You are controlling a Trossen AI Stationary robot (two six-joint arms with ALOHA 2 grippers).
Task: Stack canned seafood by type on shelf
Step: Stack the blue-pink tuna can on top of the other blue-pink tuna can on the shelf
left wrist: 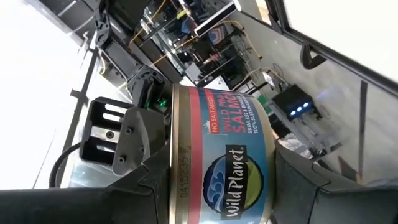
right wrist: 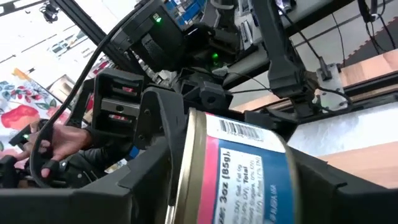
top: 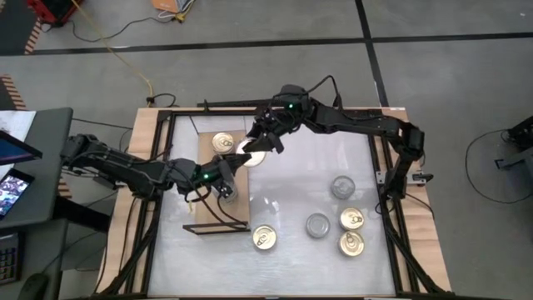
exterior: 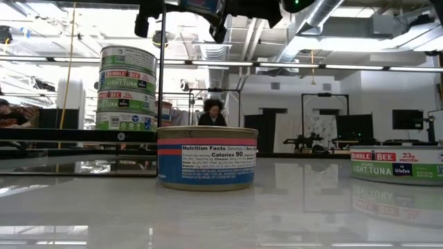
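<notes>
High view: shelf (top: 210, 185) at table's left, one gold-topped stack (top: 221, 142) on its far end. Right gripper (top: 263, 143), part open around a tin (top: 253, 157), hangs just beside that stack, nearer it than left gripper (top: 225, 179), holding a salmon tin (left wrist: 221, 155) over mid-shelf. Five tins (top: 343, 218) lie flat, well right.

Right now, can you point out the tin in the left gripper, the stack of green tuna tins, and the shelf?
Wild Planet tin (left wrist: 221, 168): left wrist view, on its label.
Stack of green tuna tins (exterior: 127, 88): low view, on its middle labels.
Shelf (top: 207, 147): high view, on bare board.
</notes>
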